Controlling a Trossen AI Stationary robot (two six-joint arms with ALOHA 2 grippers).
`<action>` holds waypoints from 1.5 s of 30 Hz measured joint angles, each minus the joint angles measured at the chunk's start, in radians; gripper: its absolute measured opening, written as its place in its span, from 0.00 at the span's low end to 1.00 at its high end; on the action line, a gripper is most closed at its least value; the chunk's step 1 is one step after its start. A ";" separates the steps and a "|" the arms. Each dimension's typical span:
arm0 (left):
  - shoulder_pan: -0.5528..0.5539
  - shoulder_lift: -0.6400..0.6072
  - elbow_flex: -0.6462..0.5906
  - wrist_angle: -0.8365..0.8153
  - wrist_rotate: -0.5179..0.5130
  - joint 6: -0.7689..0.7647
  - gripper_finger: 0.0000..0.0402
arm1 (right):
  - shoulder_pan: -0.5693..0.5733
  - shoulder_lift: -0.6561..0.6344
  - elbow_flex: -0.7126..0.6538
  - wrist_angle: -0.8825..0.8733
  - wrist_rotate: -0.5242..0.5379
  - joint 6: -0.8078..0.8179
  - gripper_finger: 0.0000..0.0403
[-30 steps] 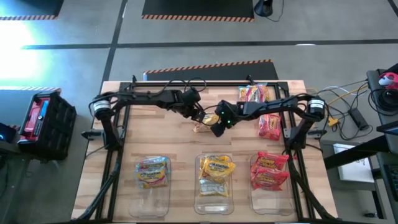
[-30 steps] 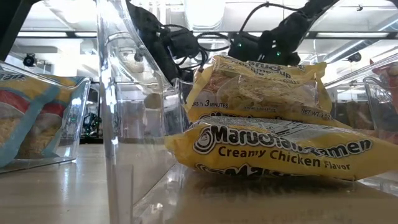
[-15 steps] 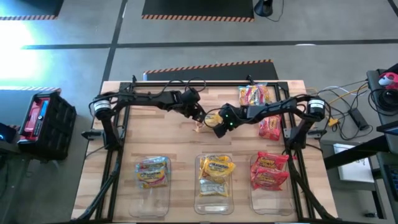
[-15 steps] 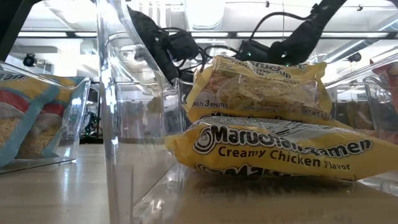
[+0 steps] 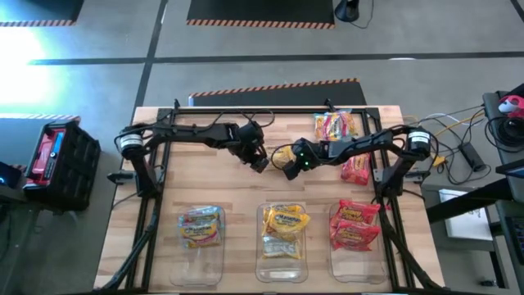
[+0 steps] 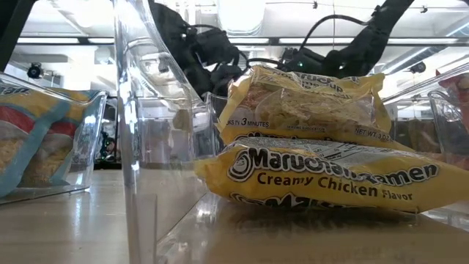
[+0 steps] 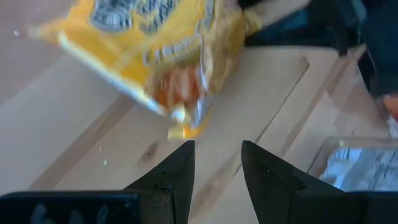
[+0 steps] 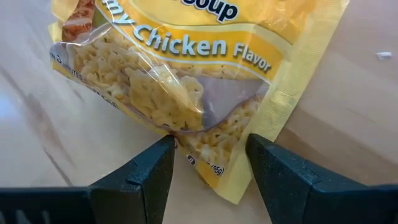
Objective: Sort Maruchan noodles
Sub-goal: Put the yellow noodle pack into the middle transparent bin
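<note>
Near the table's far-middle, the right gripper [image 5: 284, 161] has a yellow packet's corner between part-open fingers, not yet gripped.
Left gripper [image 5: 260, 163] waits just beside, fingers slightly apart, empty. Best move, likely: close the right gripper, lift clear, carry toward the middle bin [image 5: 304, 260] at the near edge, and release low over the yellow stack.

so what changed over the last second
The right gripper came down around a corner of the yellow crinkly plastic chicken ramen packet; the left gripper now stands open and empty. The three clear plastic bins and their packets stayed put.
</note>
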State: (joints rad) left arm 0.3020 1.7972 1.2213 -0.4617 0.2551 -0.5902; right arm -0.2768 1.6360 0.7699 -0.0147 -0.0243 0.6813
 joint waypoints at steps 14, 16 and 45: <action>-0.007 -0.064 -0.234 0.447 -0.038 -0.228 0.29 | 0.001 0.001 -0.136 -0.005 0.036 -0.001 0.49; -0.007 -0.064 -0.308 0.613 -0.057 -0.298 0.29 | 0.001 0.001 -0.149 -0.004 0.036 -0.001 0.49; -0.012 -0.064 -0.465 0.823 -0.186 -0.461 0.39 | 0.048 0.004 -0.055 0.015 0.013 -0.093 0.36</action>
State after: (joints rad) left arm 0.2897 1.7332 0.7559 0.3616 0.0686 -1.0512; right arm -0.2287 1.6402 0.7147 -0.0002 -0.0117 0.5888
